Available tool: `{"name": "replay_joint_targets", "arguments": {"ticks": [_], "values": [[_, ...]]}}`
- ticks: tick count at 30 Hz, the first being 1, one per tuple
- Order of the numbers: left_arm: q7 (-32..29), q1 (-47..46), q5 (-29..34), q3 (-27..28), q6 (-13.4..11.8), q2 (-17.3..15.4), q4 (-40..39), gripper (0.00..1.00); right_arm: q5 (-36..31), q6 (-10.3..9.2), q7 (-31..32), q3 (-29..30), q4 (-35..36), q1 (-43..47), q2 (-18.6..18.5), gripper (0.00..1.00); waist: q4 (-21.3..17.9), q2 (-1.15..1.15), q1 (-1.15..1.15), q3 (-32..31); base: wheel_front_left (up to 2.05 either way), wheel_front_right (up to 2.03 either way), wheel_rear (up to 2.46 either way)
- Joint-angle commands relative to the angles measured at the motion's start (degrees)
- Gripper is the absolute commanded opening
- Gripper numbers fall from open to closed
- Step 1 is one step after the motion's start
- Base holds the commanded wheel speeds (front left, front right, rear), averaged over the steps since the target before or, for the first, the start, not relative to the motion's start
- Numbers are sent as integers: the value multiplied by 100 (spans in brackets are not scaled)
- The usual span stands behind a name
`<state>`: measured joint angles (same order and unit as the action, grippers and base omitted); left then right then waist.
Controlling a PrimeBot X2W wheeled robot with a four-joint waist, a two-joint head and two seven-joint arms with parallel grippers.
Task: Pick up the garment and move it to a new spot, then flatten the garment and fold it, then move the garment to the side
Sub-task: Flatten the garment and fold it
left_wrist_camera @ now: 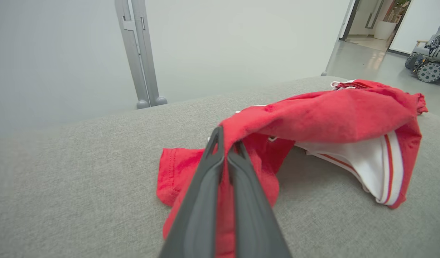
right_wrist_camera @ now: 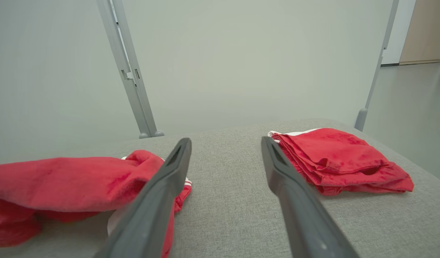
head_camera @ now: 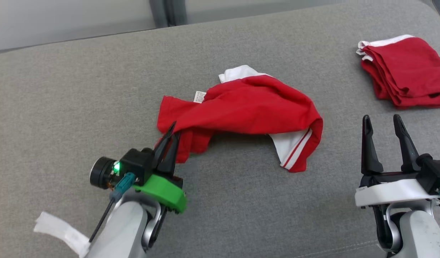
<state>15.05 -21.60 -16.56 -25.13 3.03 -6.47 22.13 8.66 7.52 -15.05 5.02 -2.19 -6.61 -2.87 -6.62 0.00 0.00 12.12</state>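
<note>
The left pincer (head_camera: 174, 129) is closed, its two dark fingers (left_wrist_camera: 202, 200) pressed together on a fold of red cloth at the near left corner of the garment (head_camera: 248, 107). In the left wrist view the fabric is squeezed between the fingers and spills down on both sides of them. Behind the fingers sits a green collar (head_camera: 162, 191), and a white strip (head_camera: 58, 229) hangs off the pale forearm (head_camera: 116, 229).

From the pinch the garment runs up and to the right in a rumpled hump across the middle of the grey cushion (head_camera: 80, 89), with a shadow under its near edge (whether that edge is clear of the cushion I cannot tell). It is red, with a small white label (head_camera: 199, 96) near its far left edge and a white patch (head_camera: 239, 72) showing at the far side. A white band (head_camera: 293, 150) with red stripes is turned out at its near right end and lies on the cushion.

The right pincer (head_camera: 381, 120) stands open and holds nothing, its fingers spread and pointing away from the robot, to the right of the garment and apart from it. Beyond it, at the cushion's far right corner, lies a folded pile (head_camera: 406, 71) of red cloth with white edging, well apart from the garment. Past the cushion's far edge a grey metal post (left_wrist_camera: 141, 53) stands against a pale wall (left_wrist_camera: 241, 43).
</note>
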Motion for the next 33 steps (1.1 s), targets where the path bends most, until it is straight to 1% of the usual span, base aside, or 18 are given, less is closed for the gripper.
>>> {"name": "replay_joint_targets", "arguments": {"ticks": [1,2,6,10,12,14,17,21,22,23,24,28,33], "values": [[18,239,77,3,8,-136,-173,0,-49,-6,-18,55,-15,85,-5,100,222,0,0,-216,0,0,0],[5,358,98,-3,2,-220,-302,0,-57,-6,-18,80,-12,96,-5,100,253,0,0,-238,0,0,0],[-205,930,69,88,-173,-585,-928,0,-127,-6,-18,231,5,186,-5,100,355,0,0,-306,0,0,0],[-392,1514,-105,371,-433,-862,-1340,0,-147,-6,-18,330,-2,225,-5,100,409,0,0,-316,0,0,0],[-409,1723,-262,506,-528,-870,-1368,0,-155,-6,-18,347,-28,246,-4,100,424,0,0,-314,0,0,0],[-379,1862,-349,616,-606,-920,-1240,0,-162,-6,-18,330,-53,251,-5,100,425,0,0,-326,0,0,0],[-291,1946,-423,755,-699,-902,-930,0,-173,-6,-18,280,-82,237,-4,100,405,0,0,-347,0,0,0],[-200,1913,-526,787,-694,-792,-545,0,-210,-6,-18,204,-155,261,-4,100,391,0,0,-392,0,0,0],[-178,1894,-532,777,-682,-764,-471,25,-222,-6,-18,185,-179,271,-5,100,386,0,0,-412,0,0,0],[-145,1866,-545,776,-669,-725,-399,65,-229,-6,-18,162,-209,285,-5,100,382,0,0,-431,0,0,0],[-122,1848,-562,787,-667,-686,-362,100,-234,-6,-18,151,-227,289,-5,100,382,0,0,-451,0,0,0],[-17,1822,-613,895,-693,-568,-308,100,-269,-6,-18,69,-306,321,-5,100,405,0,0,-533,0,0,0],[16,1866,-502,1059,-716,-531,-615,100,-320,-6,-19,19,-384,356,-6,100,538,0,0,-615,0,0,0]]}}
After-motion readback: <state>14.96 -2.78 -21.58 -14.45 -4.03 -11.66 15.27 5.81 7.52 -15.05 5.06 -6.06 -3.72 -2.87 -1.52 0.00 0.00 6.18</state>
